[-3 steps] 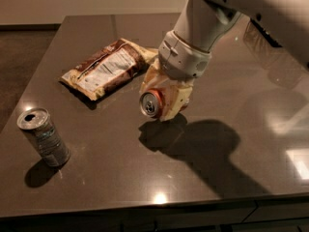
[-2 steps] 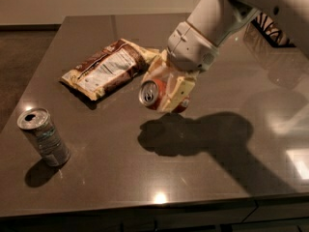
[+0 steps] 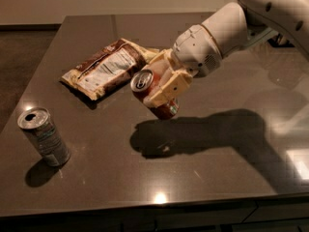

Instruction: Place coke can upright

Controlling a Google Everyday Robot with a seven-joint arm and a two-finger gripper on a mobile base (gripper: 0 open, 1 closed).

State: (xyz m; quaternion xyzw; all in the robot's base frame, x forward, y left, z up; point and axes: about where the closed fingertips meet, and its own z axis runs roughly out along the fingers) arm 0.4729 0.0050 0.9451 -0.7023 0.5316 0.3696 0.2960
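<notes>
The coke can (image 3: 145,87) is red-orange with a silver top and pull tab. It is held in the air above the middle of the dark table (image 3: 203,173), tilted with its top facing up and left. My gripper (image 3: 161,88) is shut on the can, with cream-coloured fingers (image 3: 170,90) on either side of its body. The can's lower part (image 3: 166,110) shows below the fingers. Its shadow lies on the table underneath.
A silver-grey can (image 3: 43,137) stands upright near the table's front left. A brown snack bag (image 3: 104,69) lies flat at the back left, close behind the gripper. The table's front edge (image 3: 154,209) runs along the bottom.
My gripper has lifted the coke can a little higher and turned it, so its top now points more upward. The shadow is still apart from the can.
</notes>
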